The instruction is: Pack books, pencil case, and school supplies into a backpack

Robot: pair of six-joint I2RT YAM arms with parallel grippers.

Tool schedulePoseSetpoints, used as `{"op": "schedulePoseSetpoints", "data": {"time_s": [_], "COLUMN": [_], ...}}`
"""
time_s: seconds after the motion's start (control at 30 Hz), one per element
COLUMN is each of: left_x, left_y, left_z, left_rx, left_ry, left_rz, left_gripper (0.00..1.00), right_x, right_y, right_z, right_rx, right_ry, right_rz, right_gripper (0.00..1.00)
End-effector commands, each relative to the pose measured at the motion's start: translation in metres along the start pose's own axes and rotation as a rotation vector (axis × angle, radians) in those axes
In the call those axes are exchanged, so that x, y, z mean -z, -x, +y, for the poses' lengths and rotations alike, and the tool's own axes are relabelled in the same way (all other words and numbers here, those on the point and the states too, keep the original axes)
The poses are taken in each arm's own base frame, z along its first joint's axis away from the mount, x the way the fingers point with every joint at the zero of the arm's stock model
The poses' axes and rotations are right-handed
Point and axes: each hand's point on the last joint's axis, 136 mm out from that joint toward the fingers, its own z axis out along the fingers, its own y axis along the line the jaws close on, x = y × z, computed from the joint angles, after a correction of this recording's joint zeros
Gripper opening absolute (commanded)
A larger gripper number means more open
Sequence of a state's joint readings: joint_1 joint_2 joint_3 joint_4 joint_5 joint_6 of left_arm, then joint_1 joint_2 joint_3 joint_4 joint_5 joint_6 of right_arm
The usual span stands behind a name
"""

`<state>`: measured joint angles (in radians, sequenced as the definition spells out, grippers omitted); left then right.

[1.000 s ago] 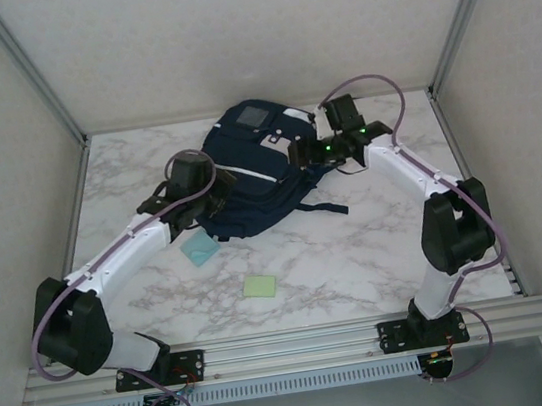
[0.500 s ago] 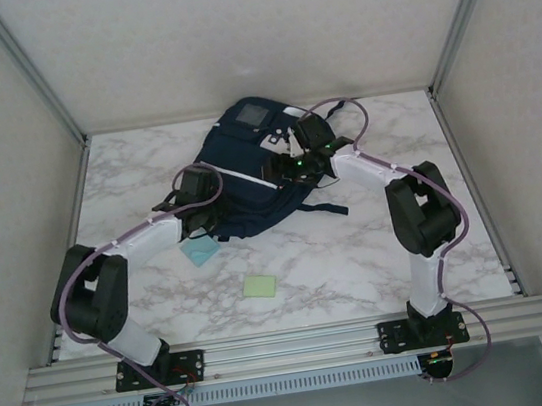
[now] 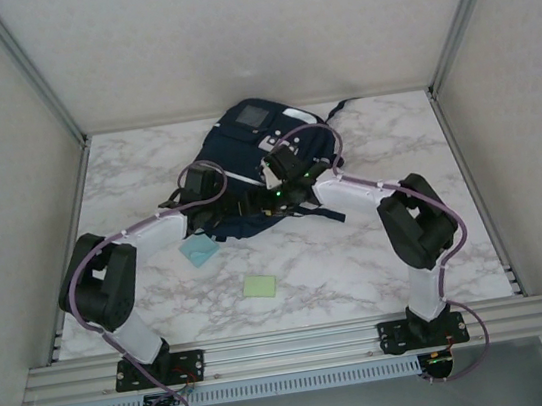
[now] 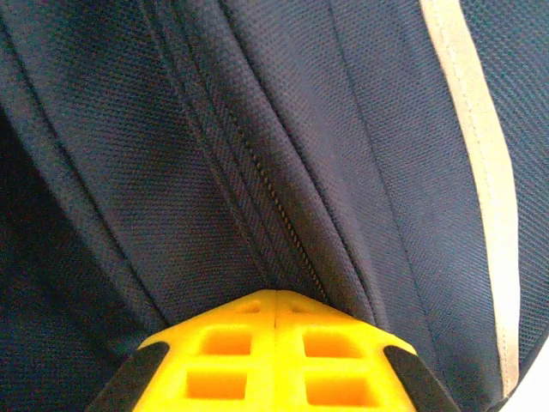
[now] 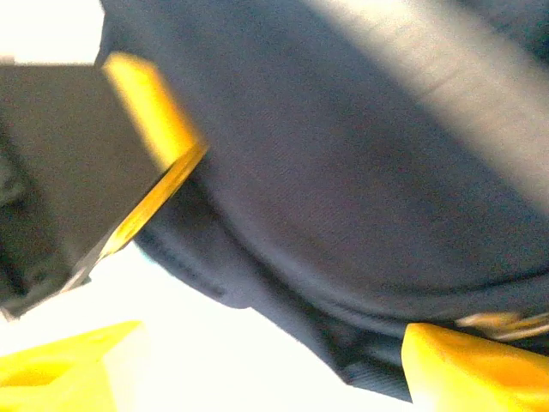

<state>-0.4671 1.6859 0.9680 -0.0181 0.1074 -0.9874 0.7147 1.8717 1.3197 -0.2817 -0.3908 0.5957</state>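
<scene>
Navy-blue fabric marks the backpack [image 3: 237,142], which lies at the far centre of the marble desk [image 3: 388,247] with its grey patch [image 3: 253,117] toward the far wall. We see the left claw [image 4: 274,296] clenched, its yellow fingertips pressed together against a zip seam [image 4: 274,206] on the backpack's near-left side. Whether cloth is pinched between them we cannot tell. The right claw [image 5: 266,369] is released, its yellow fingers spread wide. The backpack's near edge sits just ahead of and between them, though that view is blurred. From above, both claws meet close together at the backpack's near edge. A light-blue pad [image 3: 198,249] lies just near-left of the backpack. A pale-green pad [image 3: 259,285] lies nearer still, apart from it.
</scene>
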Motion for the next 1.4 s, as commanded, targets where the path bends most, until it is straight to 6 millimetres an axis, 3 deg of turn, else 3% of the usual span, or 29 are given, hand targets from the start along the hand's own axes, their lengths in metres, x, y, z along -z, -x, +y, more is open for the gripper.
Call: {"op": "schedulePoseSetpoints", "data": {"time_s": [0.0,0.13,0.3,0.4,0.53,0.63,0.77,0.87,0.9,1.03,1.37], "left_x": [-0.002,0.003,0.016,0.025,0.034,0.037,0.035,0.033,0.032,0.025,0.020], "left_y": [0.003,0.004,0.006,0.005,-0.009,-0.019,-0.032,-0.043,-0.045,-0.056,-0.067], "left_z": [-0.021,-0.019,-0.022,-0.029,-0.039,-0.044,-0.049,-0.057,-0.059,-0.065,-0.088], "left_rx": [-0.006,-0.013,-0.046,-0.097,-0.191,-0.213,-0.206,-0.224,-0.234,-0.250,-0.270], "left_ry": [-0.067,-0.057,-0.053,-0.057,-0.030,-0.025,-0.041,-0.049,-0.047,-0.038,-0.012], "left_rz": [-0.003,-0.010,-0.030,-0.034,-0.027,-0.017,0.009,0.025,0.027,0.040,0.017], "left_gripper": [0.00,0.00,0.00,0.09,0.29,0.35,0.38,0.42,0.44,0.49,0.56], "right_x": [0.025,0.052,0.073,0.077,0.071,0.059,0.042,0.033,0.031,0.039,0.083], "right_y": [-0.010,0.001,0.035,0.059,0.084,0.092,0.100,0.105,0.107,0.113,0.129], "right_z": [0.024,0.000,-0.037,-0.060,-0.073,-0.080,-0.088,-0.084,-0.080,-0.059,-0.018], "right_rx": [0.039,0.094,0.064,0.016,-0.047,-0.067,-0.124,-0.157,-0.162,-0.187,-0.272], "right_ry": [0.050,-0.114,-0.269,-0.358,-0.354,-0.352,-0.313,-0.252,-0.224,-0.138,-0.009], "right_rz": [0.020,-0.031,-0.148,-0.210,-0.249,-0.244,-0.231,-0.235,-0.233,-0.252,-0.358], "right_gripper": [0.77,0.78,0.78,0.78,0.61,0.47,0.46,0.47,0.41,0.00,0.00]}}
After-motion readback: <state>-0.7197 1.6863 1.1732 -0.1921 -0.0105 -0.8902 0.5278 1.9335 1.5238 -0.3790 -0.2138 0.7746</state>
